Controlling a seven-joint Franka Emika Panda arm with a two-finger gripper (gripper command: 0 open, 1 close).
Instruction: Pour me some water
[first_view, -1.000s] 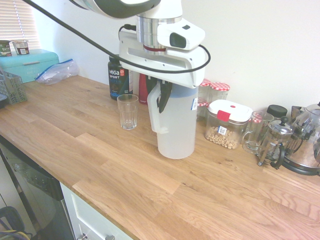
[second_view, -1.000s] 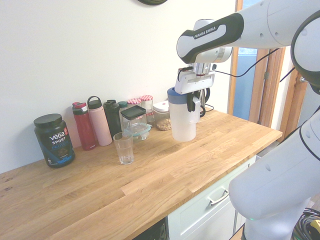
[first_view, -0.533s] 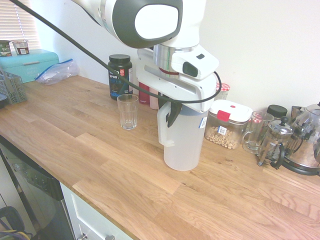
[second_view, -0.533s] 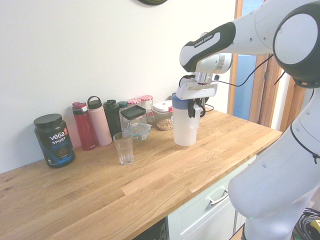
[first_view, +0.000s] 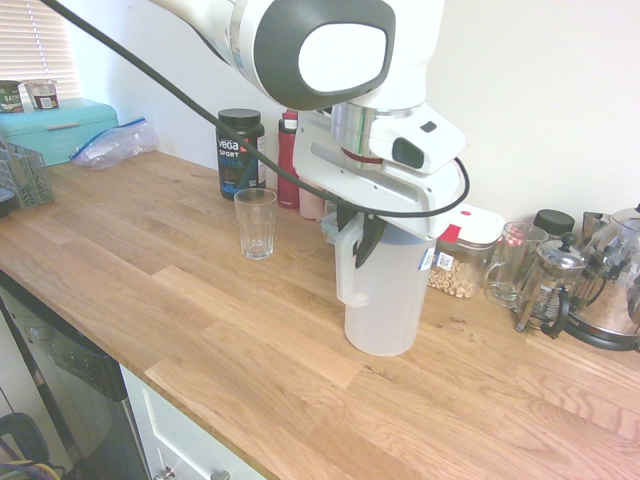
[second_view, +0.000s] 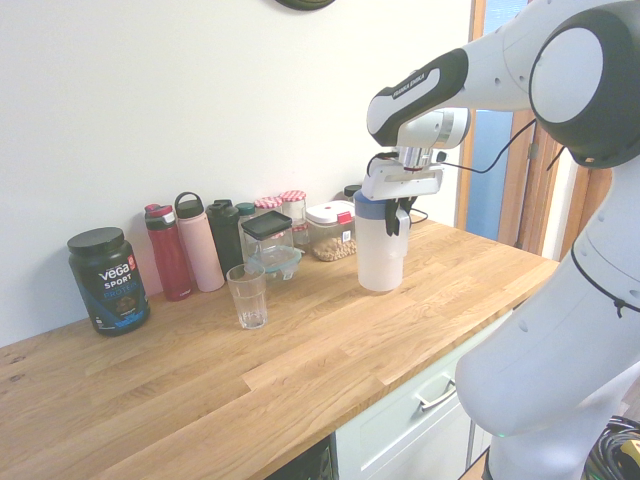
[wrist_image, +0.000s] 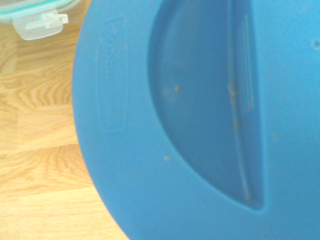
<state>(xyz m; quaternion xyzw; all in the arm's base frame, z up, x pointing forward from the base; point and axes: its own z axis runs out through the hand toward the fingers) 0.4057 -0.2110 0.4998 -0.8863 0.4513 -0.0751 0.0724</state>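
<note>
Wooden counter (first_view: 220, 340) beneath frosted jug (first_view: 385, 300)

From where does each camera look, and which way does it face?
First exterior view: above the worktop's one side, facing down to the jug; arm and end effector show.
Second exterior view: opposite side, facing the wall and jug; arm enters from the picture's right.
Wrist view: on the wrist, close over the blue lid; no arm visible.
Shared: both exterior views show the drinking glass and Vega tub.
</note>
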